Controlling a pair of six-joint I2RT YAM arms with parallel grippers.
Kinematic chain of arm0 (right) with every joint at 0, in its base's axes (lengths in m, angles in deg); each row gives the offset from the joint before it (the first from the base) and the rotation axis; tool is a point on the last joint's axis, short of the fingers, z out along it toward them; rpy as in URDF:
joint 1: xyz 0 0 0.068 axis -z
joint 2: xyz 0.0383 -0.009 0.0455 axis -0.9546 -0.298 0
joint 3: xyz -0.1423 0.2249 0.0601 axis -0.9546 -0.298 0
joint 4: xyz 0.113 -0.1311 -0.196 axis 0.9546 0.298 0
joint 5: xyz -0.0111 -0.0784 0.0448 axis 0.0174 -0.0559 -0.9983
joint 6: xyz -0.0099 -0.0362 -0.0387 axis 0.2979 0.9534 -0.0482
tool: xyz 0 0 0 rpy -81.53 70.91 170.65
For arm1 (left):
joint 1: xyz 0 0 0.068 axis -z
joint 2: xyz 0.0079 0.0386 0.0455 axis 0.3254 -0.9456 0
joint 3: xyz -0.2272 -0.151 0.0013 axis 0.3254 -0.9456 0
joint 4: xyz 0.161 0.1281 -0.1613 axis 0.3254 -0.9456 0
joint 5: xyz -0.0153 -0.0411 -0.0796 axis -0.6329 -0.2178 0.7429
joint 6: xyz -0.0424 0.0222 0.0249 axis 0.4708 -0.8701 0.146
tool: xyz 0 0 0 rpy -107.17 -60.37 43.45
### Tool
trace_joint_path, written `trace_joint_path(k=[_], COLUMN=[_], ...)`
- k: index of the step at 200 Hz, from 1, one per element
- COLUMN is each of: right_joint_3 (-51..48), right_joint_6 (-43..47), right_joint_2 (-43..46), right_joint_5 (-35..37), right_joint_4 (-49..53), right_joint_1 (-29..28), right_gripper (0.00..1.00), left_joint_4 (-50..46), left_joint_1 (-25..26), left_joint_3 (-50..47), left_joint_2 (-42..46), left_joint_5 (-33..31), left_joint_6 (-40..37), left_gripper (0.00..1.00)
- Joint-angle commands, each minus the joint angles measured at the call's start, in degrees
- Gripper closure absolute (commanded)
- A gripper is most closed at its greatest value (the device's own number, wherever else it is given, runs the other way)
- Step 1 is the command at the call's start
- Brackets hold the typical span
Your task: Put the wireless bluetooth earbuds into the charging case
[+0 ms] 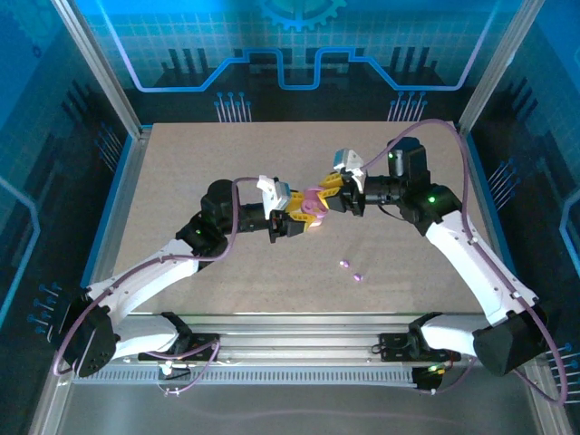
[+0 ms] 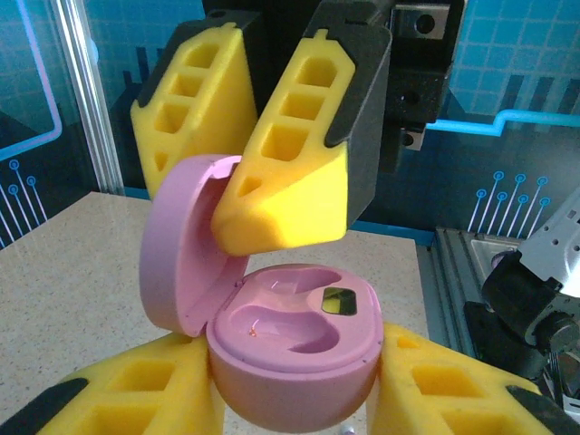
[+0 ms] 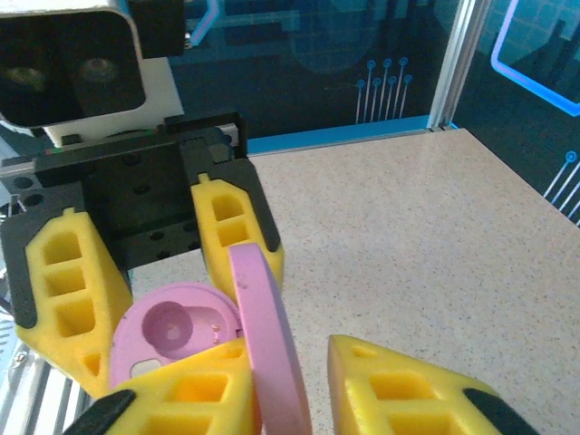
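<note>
The left claw (image 1: 304, 217) was closed on the base of the charging case (image 2: 299, 353), its yellow foam-like pads (image 2: 136, 399) pressed to either flank and holding the case raised above the speckled beige surface (image 1: 227, 154). The case was a glossy pink pebble of hard plastic, hinged open, with its lid (image 2: 177, 245) standing upright. Its two moulded wells (image 2: 272, 317) were empty, and a small metallic patch (image 2: 340, 301) sat between them. The right claw (image 1: 332, 193) reached in from the opposite side with its jaws set narrowly around the lid. One pad lay against the inner face, but in the right wrist view a sliver of surface showed beside the other pad (image 3: 408, 390), so a firm hold could not be told. Further right and nearer the arm bases, two lilac earbuds (image 1: 343, 263) (image 1: 357, 276) lay just beside each other on the surface, well apart from the case. They were too small for their form to be made out. They would probably be very light, stiff and slick, and apt to roll or squirt from soft pads. Each would best be pinched gently across its widest part, straight from above. The smooth case was best gripped by its base flanks, sparing the hinge.
</note>
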Motion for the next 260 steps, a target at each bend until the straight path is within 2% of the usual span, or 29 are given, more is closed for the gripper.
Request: trace_joint_path(k=[1,46,105,173,214,242,260], right_joint_3=[2.0,2.3,1.2,0.1,-0.5,-1.2,-1.5], right_joint_6=[2.6,4.0,3.0,2.4,2.4,2.5,2.9], right_joint_2=[-0.2,0.3,1.7,2.5,2.9,3.3,3.5], right_joint_5=[-1.3,-0.9,-0.2,2.0,3.1,2.9,3.6], right_joint_4=[1.7,3.0,0.8,-0.5,-1.5,-2.4,-2.4], right_joint_1=[-0.9,-1.0,-0.9,-1.2,-1.6,-1.7,-1.9], right_gripper=[0.79,0.96,0.96,0.93,0.93,0.92,0.91], left_joint_4=[1.1,0.7,-0.3,0.3,1.0,1.7,2.6], left_joint_1=[0.1,0.1,0.2,1.0,1.6,1.9,2.0], left_joint_3=[1.0,1.1,1.9,3.2,3.9,4.1,4.1], left_joint_2=[0.7,0.4,-0.5,-2.0,-3.2,-3.7,-3.7], left_joint_5=[2.3,1.5,0.3,2.0,2.9,2.7,2.8], left_joint_6=[1.3,1.4,2.3,3.6,4.3,4.6,5.2], left_gripper=[0.60,0.58,0.42,0.32,0.32,0.39,0.38])
